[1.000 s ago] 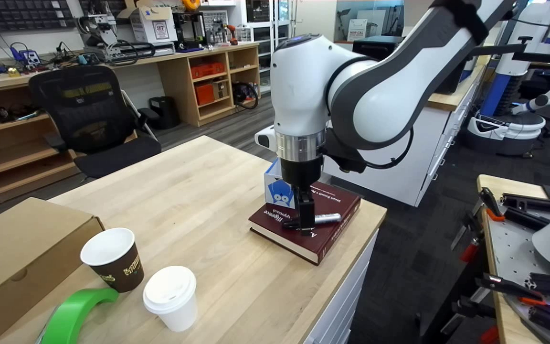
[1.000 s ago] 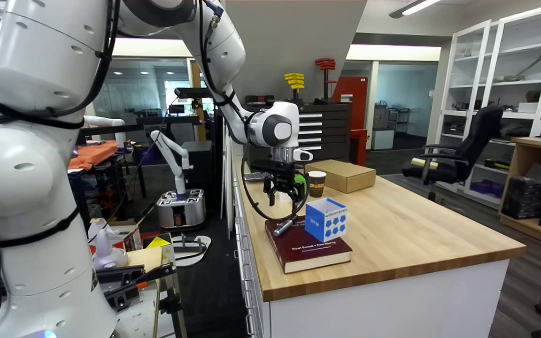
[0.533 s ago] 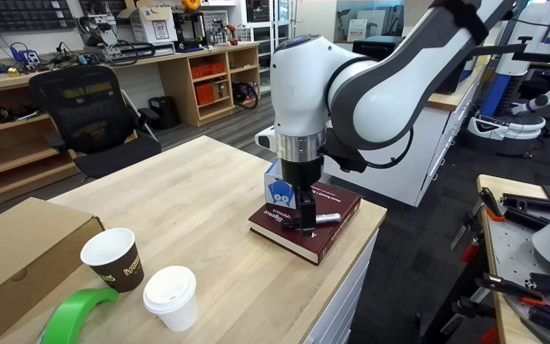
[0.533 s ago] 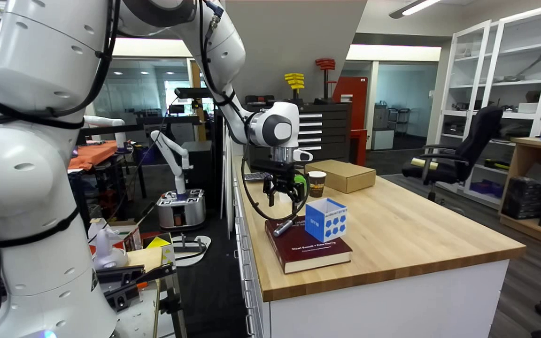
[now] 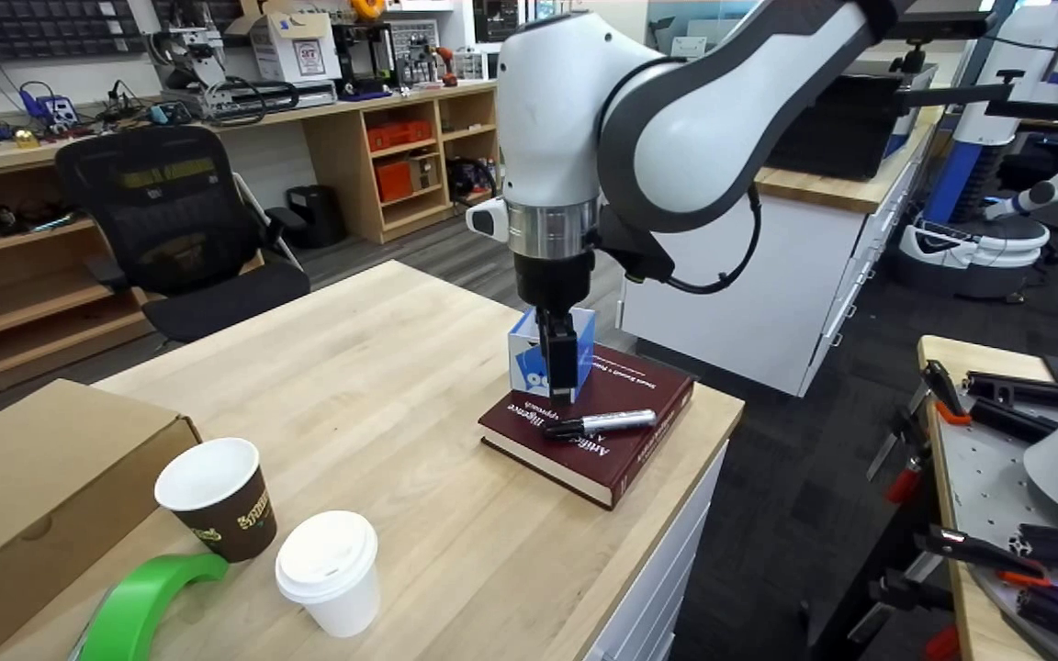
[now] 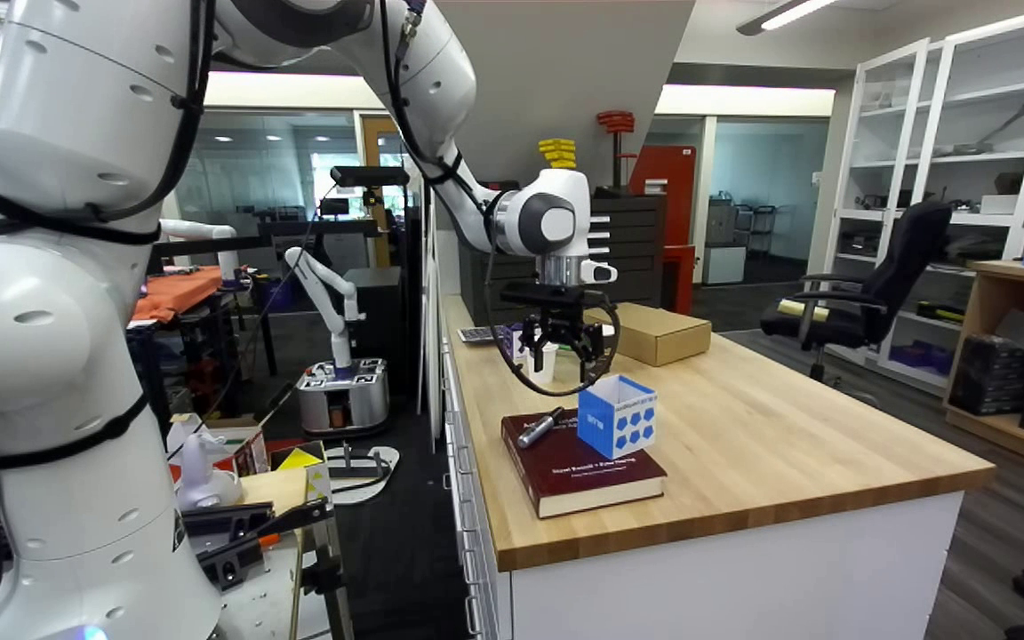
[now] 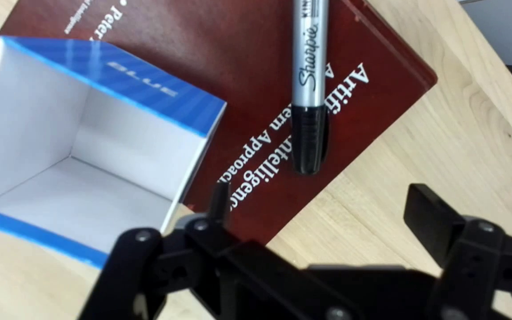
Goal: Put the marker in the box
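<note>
Okay, I see the gripper spread wide and empty, the marker below it on the maroon book, the box to one side.

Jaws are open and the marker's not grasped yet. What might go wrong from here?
In the wrist view, one of the jaws shows right by the box, so lowering could knock it. The marker lies ungripped on the book; an uneven touch might roll it away.

1 marker, 1 book, 2 cups
</note>
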